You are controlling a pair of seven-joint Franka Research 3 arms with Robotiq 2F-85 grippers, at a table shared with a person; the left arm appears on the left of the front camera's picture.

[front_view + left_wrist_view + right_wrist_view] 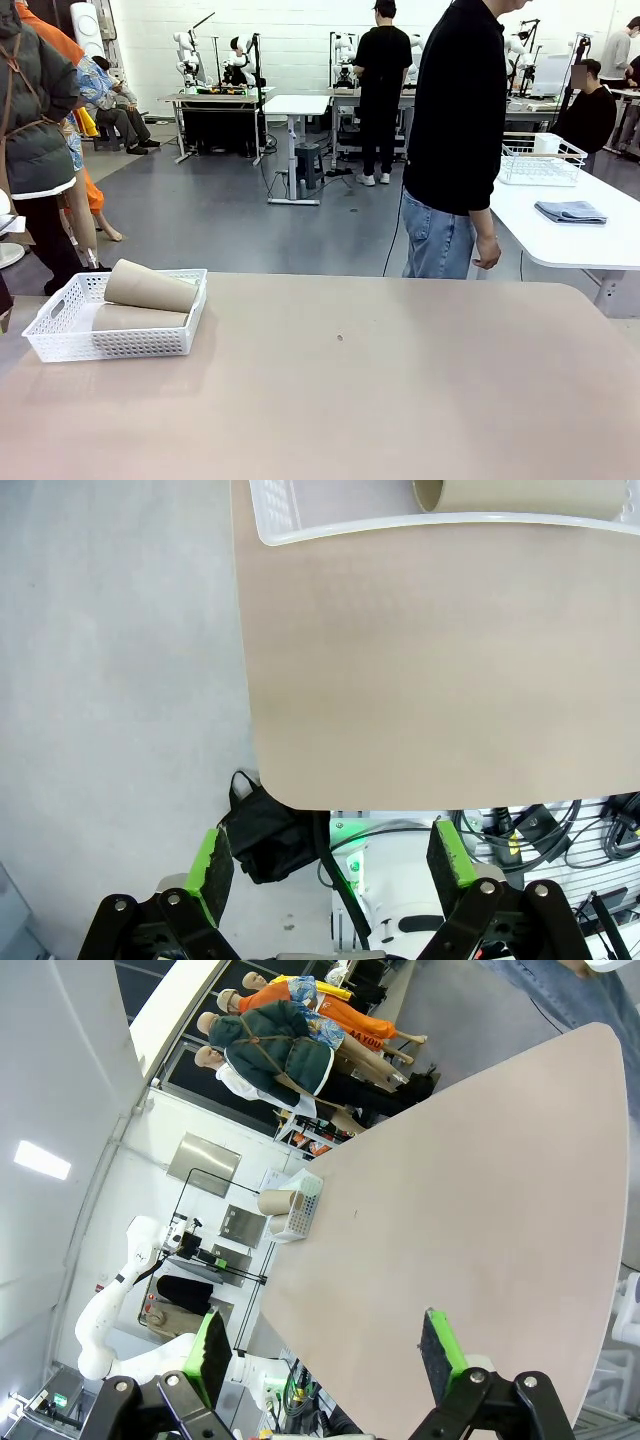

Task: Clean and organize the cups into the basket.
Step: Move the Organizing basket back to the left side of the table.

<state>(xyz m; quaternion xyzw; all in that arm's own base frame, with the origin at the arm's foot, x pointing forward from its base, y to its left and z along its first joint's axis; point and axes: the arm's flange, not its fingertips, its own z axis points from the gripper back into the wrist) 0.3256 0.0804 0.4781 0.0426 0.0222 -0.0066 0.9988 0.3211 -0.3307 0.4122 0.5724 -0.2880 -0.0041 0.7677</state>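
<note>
Presently, item by item, nearest first.

Left gripper (325,865): empty, jaws standing wide apart, hanging off the near corner of the desk (430,670) above the floor. Nothing between its green pads (212,860).

Right gripper (325,1355): empty, jaws likewise wide apart, held high over the near edge of the desk, well apart from every task item.

Desk, tan top: bare across the middle and right.

Basket (70,340): white perforated plastic, at the left side of the desk, near the far edge. Its rim (420,525) lies at the top of the left wrist view.

Cups: two tan-brown cups lie on their sides in the basket, the upper cup (152,287) slanted across the lower cup (135,318), its open mouth towards the left. A pale green sliver beside them may be a third cup; this cannot be told for certain.

Person (458,130): black top and jeans, standing at the far side, hands clear of the desk.

Judged risks: the upper cup rests loosely on the other and pokes above the rim; a nudge to the basket could roll it out. Reaching the left gripper in from off the desk corner could clip the basket wall and shove it towards the edge.
</note>
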